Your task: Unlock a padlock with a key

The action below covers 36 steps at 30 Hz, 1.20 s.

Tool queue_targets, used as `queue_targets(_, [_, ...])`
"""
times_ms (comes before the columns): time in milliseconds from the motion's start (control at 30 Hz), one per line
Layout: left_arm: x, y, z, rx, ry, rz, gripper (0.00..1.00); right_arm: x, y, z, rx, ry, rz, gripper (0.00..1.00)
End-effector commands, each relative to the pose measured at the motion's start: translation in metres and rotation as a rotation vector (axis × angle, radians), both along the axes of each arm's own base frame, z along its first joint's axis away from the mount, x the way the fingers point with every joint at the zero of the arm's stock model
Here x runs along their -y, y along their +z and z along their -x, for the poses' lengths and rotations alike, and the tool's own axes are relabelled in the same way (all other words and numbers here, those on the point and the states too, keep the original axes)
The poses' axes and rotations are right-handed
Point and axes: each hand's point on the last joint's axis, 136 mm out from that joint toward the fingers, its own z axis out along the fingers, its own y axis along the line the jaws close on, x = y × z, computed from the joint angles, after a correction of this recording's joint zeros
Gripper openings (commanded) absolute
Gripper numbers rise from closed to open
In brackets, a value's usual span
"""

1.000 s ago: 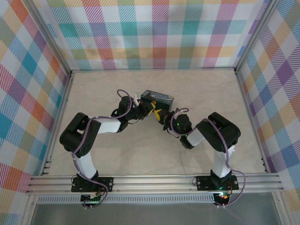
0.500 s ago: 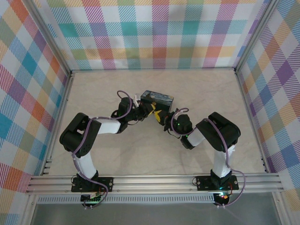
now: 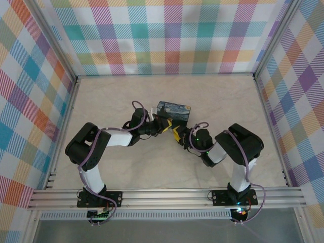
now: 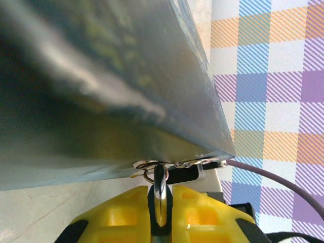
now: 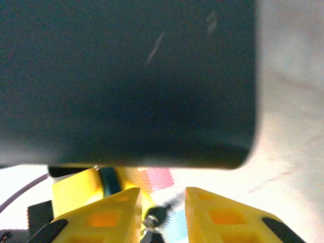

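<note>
One box (image 3: 173, 110) farther right, one key (image 4: 160, 195)

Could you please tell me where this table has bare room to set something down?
The widest bare table runs along the back wall, beyond the blue box. Room also lies left of the left arm, right of the right arm, and at the front between them. Crowded: the middle, where left claw and right claw meet beside the box.
</note>
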Motion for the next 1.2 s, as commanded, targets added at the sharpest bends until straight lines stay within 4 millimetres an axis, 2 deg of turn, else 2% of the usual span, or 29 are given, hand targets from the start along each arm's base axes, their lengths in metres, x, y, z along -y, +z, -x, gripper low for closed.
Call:
queue_targets(0, [0.007, 0.012, 0.006, 0.028, -0.051, 0.027, 0.0, 0.006, -0.002, 0.011, 0.02, 0.044, 0.087, 0.29])
queue_targets(133, [0.007, 0.009, 0.007, 0.021, -0.05, 0.022, 0.0, 0.011, -0.008, 0.029, -0.001, 0.119, 0.223, 0.29])
queue_targets(267, [0.006, 0.008, 0.008, 0.016, -0.051, 0.02, 0.0, 0.025, -0.006, 0.047, -0.016, 0.187, 0.4, 0.31])
queue_targets(500, [0.007, 0.01, 0.007, 0.011, -0.056, 0.024, 0.0, 0.043, 0.023, 0.061, 0.074, 0.313, 0.69, 0.32])
queue_targets(600, [0.008, 0.01, 0.008, 0.01, -0.059, 0.027, 0.0, 0.044, 0.039, 0.06, 0.143, 0.366, 0.797, 0.33])
queue_targets(800, [0.008, 0.01, 0.008, 0.006, -0.06, 0.028, 0.0, 0.033, 0.058, 0.052, 0.281, 0.494, 0.951, 0.44])
queue_targets(1167, [0.009, 0.012, 0.009, -0.001, -0.069, 0.03, 0.0, 0.0, 0.052, 0.029, 0.432, 0.649, 1.122, 0.48])
